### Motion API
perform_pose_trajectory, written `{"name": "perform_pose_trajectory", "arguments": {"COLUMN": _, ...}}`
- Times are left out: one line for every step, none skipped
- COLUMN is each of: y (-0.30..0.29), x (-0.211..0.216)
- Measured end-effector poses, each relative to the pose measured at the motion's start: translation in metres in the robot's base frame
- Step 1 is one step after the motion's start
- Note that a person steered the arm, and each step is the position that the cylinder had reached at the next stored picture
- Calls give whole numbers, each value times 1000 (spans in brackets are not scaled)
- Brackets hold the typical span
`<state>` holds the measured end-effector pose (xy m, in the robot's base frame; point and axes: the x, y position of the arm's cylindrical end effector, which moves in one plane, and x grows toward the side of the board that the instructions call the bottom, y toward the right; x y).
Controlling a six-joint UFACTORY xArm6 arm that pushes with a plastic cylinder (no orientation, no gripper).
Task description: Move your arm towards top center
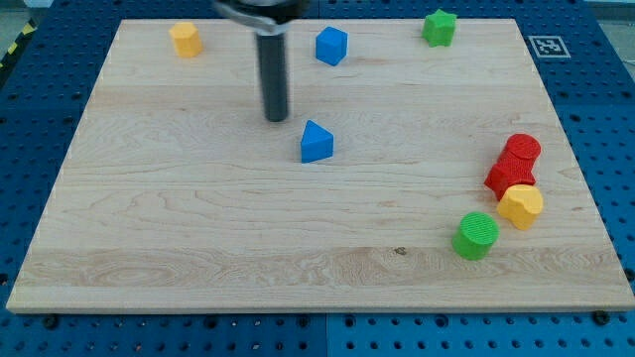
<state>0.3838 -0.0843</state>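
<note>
My tip (276, 118) rests on the wooden board (198, 218), left of centre in the upper half. A blue triangular block (316, 142) lies just to its lower right, apart from it. A blue cube (331, 46) sits near the top centre, up and to the right of my tip. A yellow block (186, 40) is at the top left and a green star-like block (440, 27) at the top right.
At the view's right, two red blocks (515, 164) stand touching each other, with a yellow heart-shaped block (521, 205) against the lower one. A green cylinder (476, 235) sits just left and below them. A marker tag (548, 46) is off the board's top right corner.
</note>
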Motion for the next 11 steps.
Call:
{"name": "perform_pose_trajectory", "arguments": {"y": -13, "x": 0}}
{"name": "perform_pose_trajectory", "arguments": {"y": -19, "x": 50}}
{"name": "perform_pose_trajectory", "arguments": {"y": -19, "x": 104}}
{"name": "perform_pose_trajectory", "arguments": {"y": -25, "x": 64}}
{"name": "perform_pose_trajectory", "arguments": {"y": -25, "x": -19}}
{"name": "perform_pose_trajectory", "arguments": {"y": -25, "x": -102}}
{"name": "perform_pose_trajectory", "arguments": {"y": -25, "x": -156}}
{"name": "perform_pose_trajectory", "arguments": {"y": -25, "x": -177}}
{"name": "perform_pose_trajectory", "arguments": {"y": -25, "x": -174}}
{"name": "perform_pose_trajectory", "arguments": {"y": -25, "x": -110}}
{"name": "perform_pose_trajectory", "arguments": {"y": -25, "x": -32}}
